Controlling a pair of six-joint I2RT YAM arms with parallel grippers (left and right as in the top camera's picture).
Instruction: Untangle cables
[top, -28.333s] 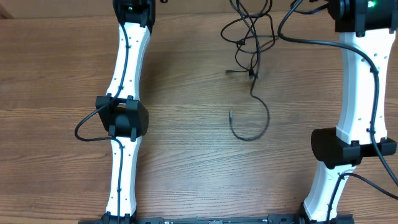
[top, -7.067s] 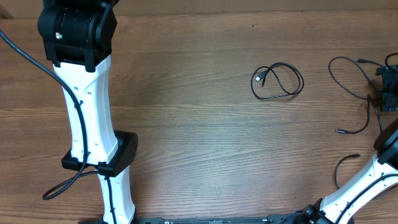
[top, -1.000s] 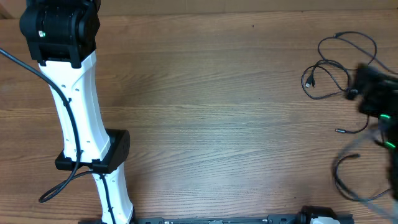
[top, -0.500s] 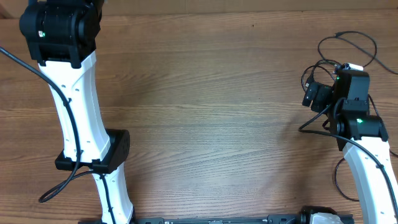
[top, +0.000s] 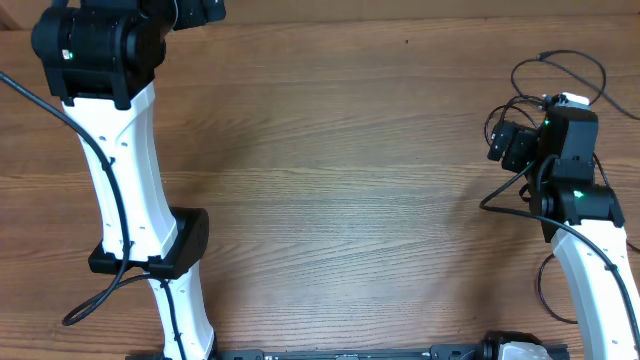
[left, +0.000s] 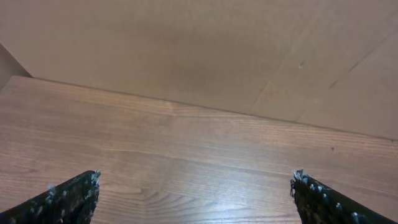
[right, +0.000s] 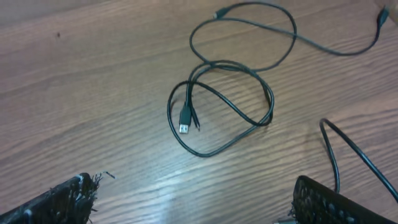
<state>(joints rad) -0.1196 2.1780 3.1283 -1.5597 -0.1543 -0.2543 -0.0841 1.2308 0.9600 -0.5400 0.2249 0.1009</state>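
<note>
Thin black cables lie at the table's right end. In the right wrist view one cable is coiled in a loose ring, its USB plug (right: 185, 121) inside the ring. A second cable (right: 293, 31) loops above it and a third (right: 328, 140) curves at the right. From overhead, a wide cable loop (top: 603, 75) lies beyond the right arm, which covers most of the coil. My right gripper (right: 196, 200) (top: 505, 145) hovers open just short of the coil, touching nothing. My left gripper (left: 194, 199) (top: 195, 10) is open over bare wood at the far left.
A cardboard wall (left: 186, 43) rises behind the table's far edge. Another thin cable (top: 541, 285) curls near the right arm's base. The white left arm (top: 125, 180) stands along the left side.
Over the last second the right arm swung in from the right edge and settled above the coiled cable. Part of the left gripper has edged into view at the top.
</note>
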